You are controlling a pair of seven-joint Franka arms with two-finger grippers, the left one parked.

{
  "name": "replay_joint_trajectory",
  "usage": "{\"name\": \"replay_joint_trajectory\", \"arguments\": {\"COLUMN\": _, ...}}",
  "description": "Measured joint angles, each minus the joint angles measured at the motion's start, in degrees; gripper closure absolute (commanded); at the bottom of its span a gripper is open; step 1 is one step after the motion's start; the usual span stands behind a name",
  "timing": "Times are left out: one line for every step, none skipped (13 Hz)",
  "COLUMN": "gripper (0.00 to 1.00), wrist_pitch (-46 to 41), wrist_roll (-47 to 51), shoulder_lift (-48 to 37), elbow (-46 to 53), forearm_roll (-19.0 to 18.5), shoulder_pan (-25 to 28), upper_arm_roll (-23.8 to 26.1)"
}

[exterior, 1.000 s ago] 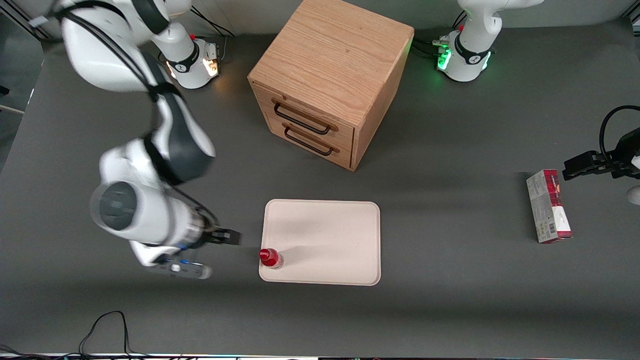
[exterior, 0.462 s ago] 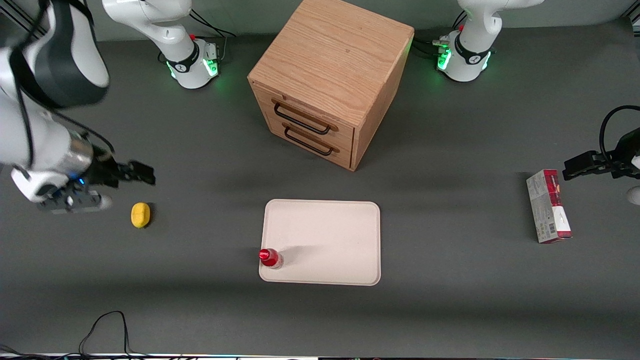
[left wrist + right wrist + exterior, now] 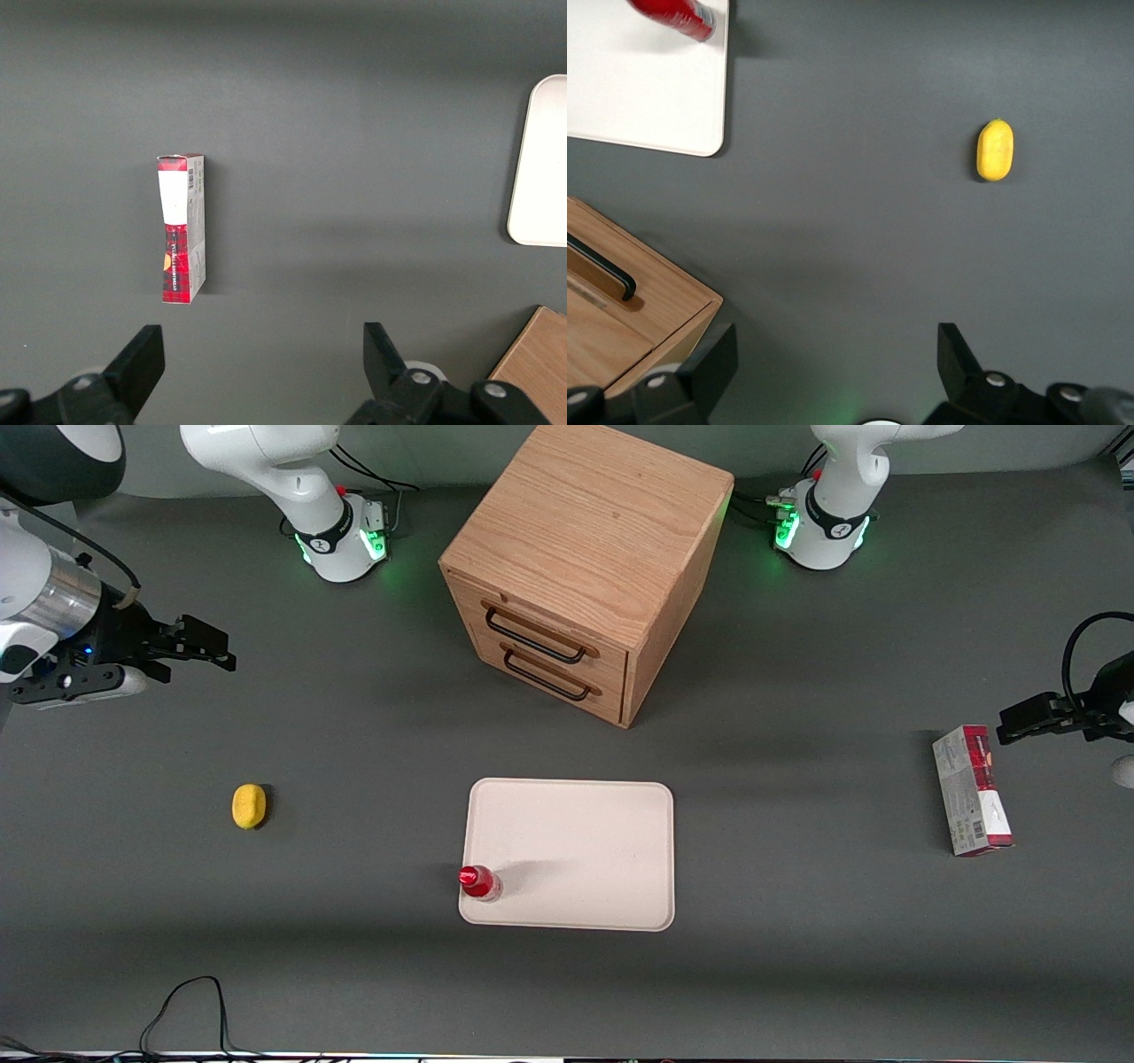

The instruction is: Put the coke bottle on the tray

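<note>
At the working arm's end of the tabletop [image 3: 797,974], the tool [image 3: 213,648] hangs above bare surface, well apart from everything else. Its two fingers are spread wide with nothing between them. The right wrist view shows the same gap, so the tool [image 3: 833,372] is open and empty. Parked out there, it blocks nothing and shades nothing on the tray.

Nearer the front camera than the tool lies a small yellow lemon [image 3: 249,806], alone on the tabletop and well apart from the tray. It plays no part in the job, and it appears again in the right wrist view [image 3: 995,150].

Next comes the bottle [image 3: 479,881], its red cap facing up. It stands upright on the tray [image 3: 585,841], in the near corner toward the working arm's end and just inside the low rim. That is probably the first patch of tray the arm could reach. I judge the task done, though the bottle sits close to the edge — a nudge could tip it over the rim. The rest of the tray is bare.

Farther from the camera than the tray stands a wooden drawer chest [image 3: 585,558], both drawers shut.

Toward the parked arm's end lies a red-and-white carton [image 3: 972,790], flat on its side and untouched.
</note>
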Motion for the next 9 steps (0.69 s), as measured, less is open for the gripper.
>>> {"name": "replay_joint_trajectory", "arguments": {"gripper": 0.00, "wrist_pitch": -0.3, "wrist_roll": -0.2, "shoulder_lift": 0.0, "elbow": 0.1, "forearm_roll": 0.0, "shoulder_pan": -0.2, "upper_arm_roll": -0.7}}
{"name": "replay_joint_trajectory", "arguments": {"gripper": 0.00, "wrist_pitch": -0.7, "wrist_roll": -0.6, "shoulder_lift": 0.0, "elbow": 0.4, "forearm_roll": 0.0, "shoulder_pan": -1.0, "upper_arm_roll": -0.3}}
{"name": "replay_joint_trajectory", "arguments": {"gripper": 0.00, "wrist_pitch": -1.0, "wrist_roll": -0.6, "shoulder_lift": 0.0, "elbow": 0.9, "forearm_roll": 0.0, "shoulder_pan": -1.4, "upper_arm_roll": 0.5}}
{"name": "replay_joint_trajectory", "arguments": {"gripper": 0.00, "wrist_pitch": -1.1, "wrist_roll": -0.6, "shoulder_lift": 0.0, "elbow": 1.2, "forearm_roll": 0.0, "shoulder_pan": -1.5, "upper_arm_roll": 1.1}}
{"name": "replay_joint_trajectory", "arguments": {"gripper": 0.00, "wrist_pitch": -1.1, "wrist_roll": -0.6, "shoulder_lift": 0.0, "elbow": 1.5, "forearm_roll": 0.0, "shoulder_pan": -1.5, "upper_arm_roll": 1.4}}
{"name": "replay_joint_trajectory", "arguments": {"gripper": 0.00, "wrist_pitch": -1.2, "wrist_roll": -0.6, "shoulder_lift": 0.0, "elbow": 1.6, "forearm_roll": 0.0, "shoulder_pan": -1.6, "upper_arm_roll": 1.5}}
{"name": "replay_joint_trajectory", "arguments": {"gripper": 0.00, "wrist_pitch": -1.5, "wrist_roll": -0.6, "shoulder_lift": 0.0, "elbow": 1.6, "forearm_roll": 0.0, "shoulder_pan": -2.0, "upper_arm_roll": 1.5}}
{"name": "replay_joint_trajectory", "arguments": {"gripper": 0.00, "wrist_pitch": -1.8, "wrist_roll": -0.6, "shoulder_lift": 0.0, "elbow": 1.7, "forearm_roll": 0.0, "shoulder_pan": -2.4, "upper_arm_roll": 1.6}}
{"name": "replay_joint_trajectory", "arguments": {"gripper": 0.00, "wrist_pitch": -2.2, "wrist_roll": -0.6, "shoulder_lift": 0.0, "elbow": 1.7, "forearm_roll": 0.0, "shoulder_pan": -2.8, "upper_arm_roll": 1.8}}
